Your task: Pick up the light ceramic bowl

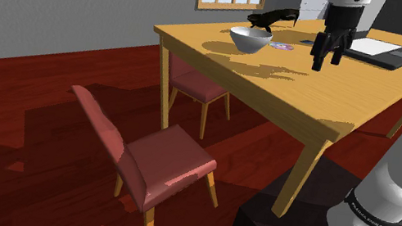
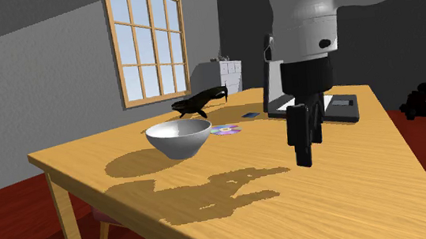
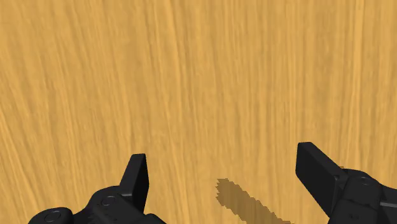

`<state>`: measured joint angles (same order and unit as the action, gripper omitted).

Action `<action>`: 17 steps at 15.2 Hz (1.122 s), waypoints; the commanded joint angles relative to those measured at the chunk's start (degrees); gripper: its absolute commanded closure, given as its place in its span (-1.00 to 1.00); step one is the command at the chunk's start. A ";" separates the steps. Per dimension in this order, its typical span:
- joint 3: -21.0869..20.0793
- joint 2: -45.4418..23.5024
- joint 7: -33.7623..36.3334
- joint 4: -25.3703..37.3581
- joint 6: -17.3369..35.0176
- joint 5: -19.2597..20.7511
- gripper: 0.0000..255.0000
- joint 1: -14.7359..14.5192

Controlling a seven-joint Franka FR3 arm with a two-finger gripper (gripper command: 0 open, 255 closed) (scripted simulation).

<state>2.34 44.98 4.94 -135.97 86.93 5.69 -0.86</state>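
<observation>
Your gripper (image 3: 222,162) stands wide, fingers well apart with nothing between them, pointing down at bare wood of the table (image 3: 191,76) and hanging clear of it. The one relation your next move turns on: the bowl (image 1: 250,39) is not under the hand but off to its side, toward the shoulder view's left, apart from the fingers and lower than them, upright on the table with its rim open upward. It is round, so no long axis dictates the wrist angle; in my judgement you must shift sideways until one finger is over the inside and one outside the wall, then descend. Between the hand and the bowl lies a flat disc (image 1: 282,45), just beside the bowl; a black figure (image 1: 272,17) lies farther on. On the hand's other side sits a dark laptop (image 1: 379,50). Count: one bowl, one disc, one figure, one laptop, two chairs (image 1: 155,159) below the table's edge, one arm.
</observation>
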 commanded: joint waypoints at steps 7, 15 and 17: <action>1.97 -12.64 -2.02 10.82 3.67 0.37 -1.00 0.06; 4.33 -29.17 -5.19 28.80 4.63 -0.68 -1.00 0.03; 4.87 -33.42 -6.07 34.10 4.16 -1.23 -1.00 0.12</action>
<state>6.77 13.53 -0.40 -104.71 91.59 4.67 -0.88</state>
